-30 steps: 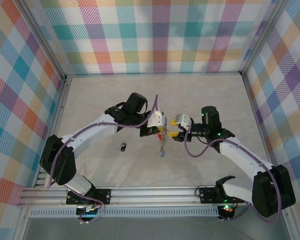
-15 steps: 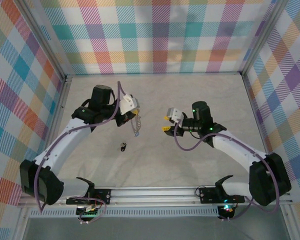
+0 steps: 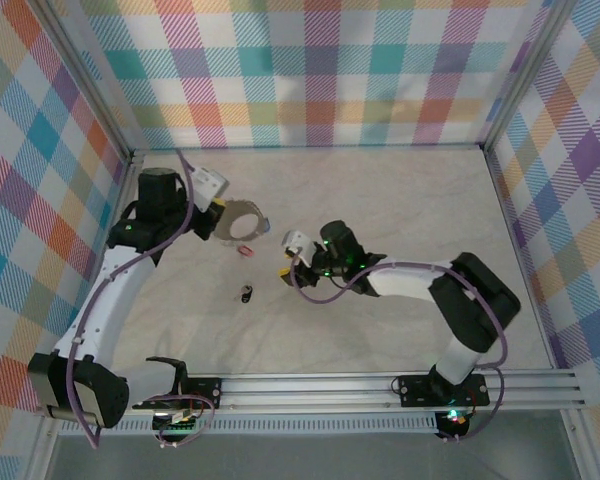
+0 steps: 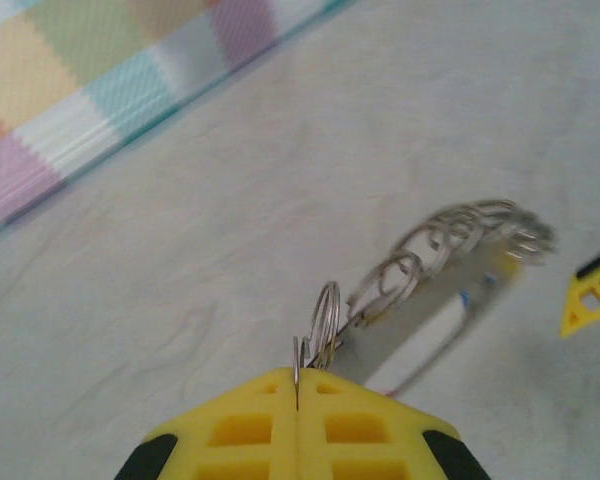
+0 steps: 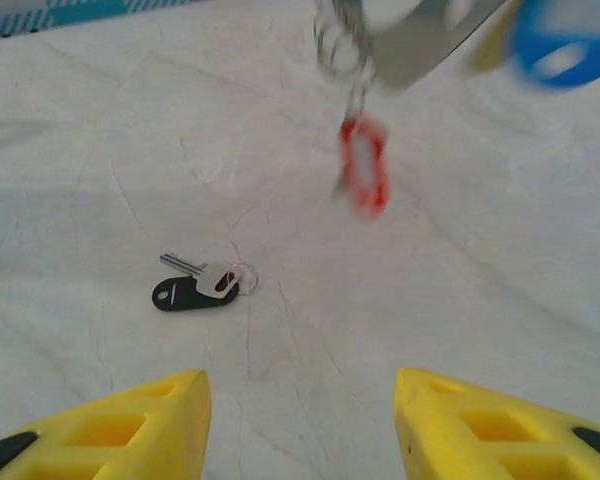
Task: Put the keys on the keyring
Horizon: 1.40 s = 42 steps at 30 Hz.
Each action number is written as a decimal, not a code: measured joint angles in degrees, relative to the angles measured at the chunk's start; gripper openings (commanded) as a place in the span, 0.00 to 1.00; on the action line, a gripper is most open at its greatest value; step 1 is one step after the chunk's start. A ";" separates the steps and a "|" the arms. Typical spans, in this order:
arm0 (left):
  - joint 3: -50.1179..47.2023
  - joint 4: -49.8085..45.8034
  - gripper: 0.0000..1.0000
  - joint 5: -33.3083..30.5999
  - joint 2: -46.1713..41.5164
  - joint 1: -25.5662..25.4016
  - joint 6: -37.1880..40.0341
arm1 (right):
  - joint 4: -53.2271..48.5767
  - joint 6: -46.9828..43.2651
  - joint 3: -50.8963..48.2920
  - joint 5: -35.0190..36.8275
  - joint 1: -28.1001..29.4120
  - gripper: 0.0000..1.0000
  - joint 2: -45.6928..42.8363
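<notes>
Wire-thin silver keyring (image 4: 326, 318) trails chain links (image 4: 450, 232) from the tightly clamped left gripper (image 4: 298, 400); right gripper (image 5: 300, 420) gapes empty, black oblong-tagged key (image 5: 195, 285) ahead.

Grippers: two, left gripper (image 4: 298, 402) and right gripper (image 5: 300, 388)
Keyring (image 3: 255, 210): one
Black tag (image 5: 180, 293): one
Red tag (image 5: 364, 170): one
Blue tag (image 5: 563, 45): one

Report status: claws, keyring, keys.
Left claw shut on keyring, red-tag key hanging. Right claw open, black-tag key loose on table ahead. Nothing in the way.
</notes>
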 measured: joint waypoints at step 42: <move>-6.05 5.62 0.00 0.17 1.18 10.73 -20.26 | -8.00 -5.09 -6.03 18.45 1.75 0.64 0.20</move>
